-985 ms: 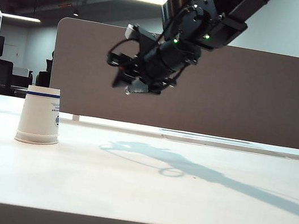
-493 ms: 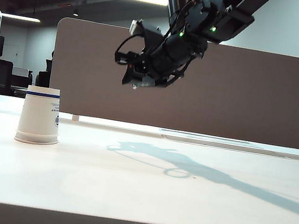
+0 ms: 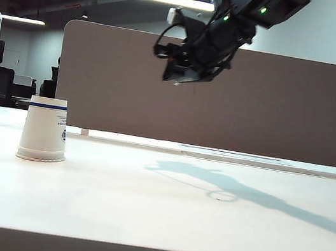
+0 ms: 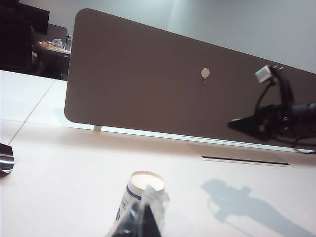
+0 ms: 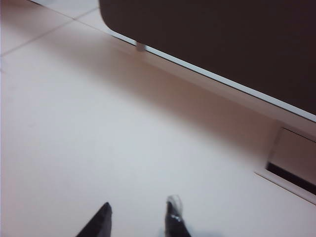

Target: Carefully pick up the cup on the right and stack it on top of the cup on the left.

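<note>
Only one cup (image 3: 45, 129) in sight: upside down on the worktop (image 3: 159, 214), far left in the exterior view, blue band near its upturned base. Could be a stack of two already; seam not clear enough to tell at this res. No second cup anywhere on the right side of the worktop.

Right hand (image 3: 180, 73) high up, well above the worktop and well apart from the cup, in front of the grey partition (image 3: 237, 98). Fingers part-spread w/ a clear gap in the right wrist view (image 5: 136, 222), nothing between them, just bare worktop below. Left hand (image 4: 143, 217) also high up, in line with the cup as seen from its own wrist cam (image 4: 140, 195); fingers pressed together, empty, not gripping the cup.

Risks from here:
- If stack already made: top cup maybe seated crooked, so a bump or worktop shake could tip it off. Paper cup, light, easily toppled.
- Left hand sits well apart from the cup; only a big swing of that arm could knock it over.
- If a cup still needs fetching: none visible, so a blind descent by the right hand would close on nothing or clip the worktop.
- Squeezing too hard would dent the thin wall and jam the nesting.
</note>
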